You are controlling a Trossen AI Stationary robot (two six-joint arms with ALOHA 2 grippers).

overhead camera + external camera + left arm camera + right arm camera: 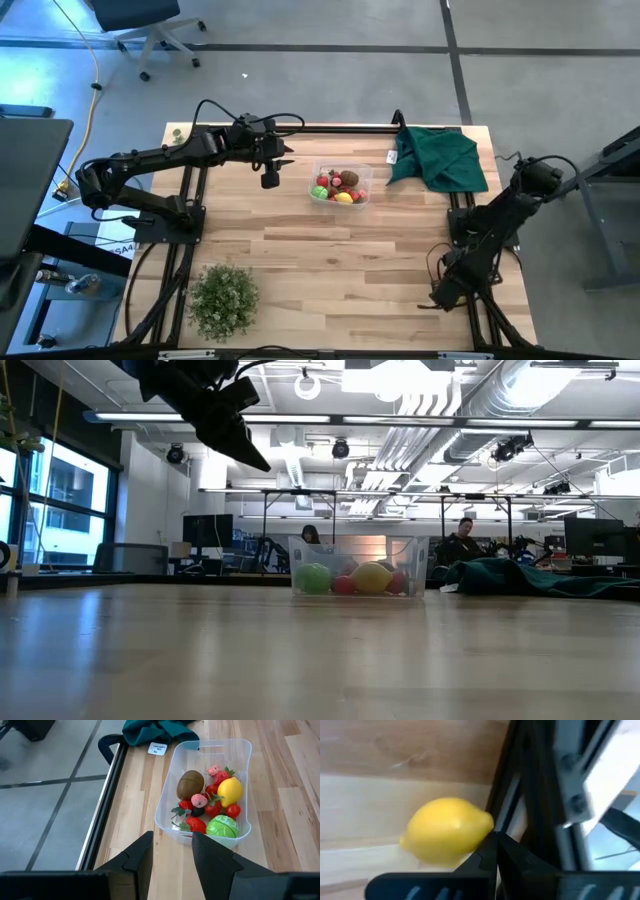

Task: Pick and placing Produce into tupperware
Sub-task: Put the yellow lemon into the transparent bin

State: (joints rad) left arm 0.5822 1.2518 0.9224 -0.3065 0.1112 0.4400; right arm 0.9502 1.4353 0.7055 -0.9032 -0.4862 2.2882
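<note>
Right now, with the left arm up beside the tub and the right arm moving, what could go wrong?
1. The left gripper hangs empty, fingers apart, close by the tub; a careless drop could knock it.
2. The tub is already crowded with a kiwi, a lemon and strawberries, so another piece might roll out.
3. A second lemon lies by the right gripper, at the frame; it is easily missed.

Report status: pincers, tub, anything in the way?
Left pincer open, empty, raised beside the tupperware. Right pincer shut, moving at table's right edge by a stray lemon. Kiwi, strawberries already in. Nothing blocking.
</note>
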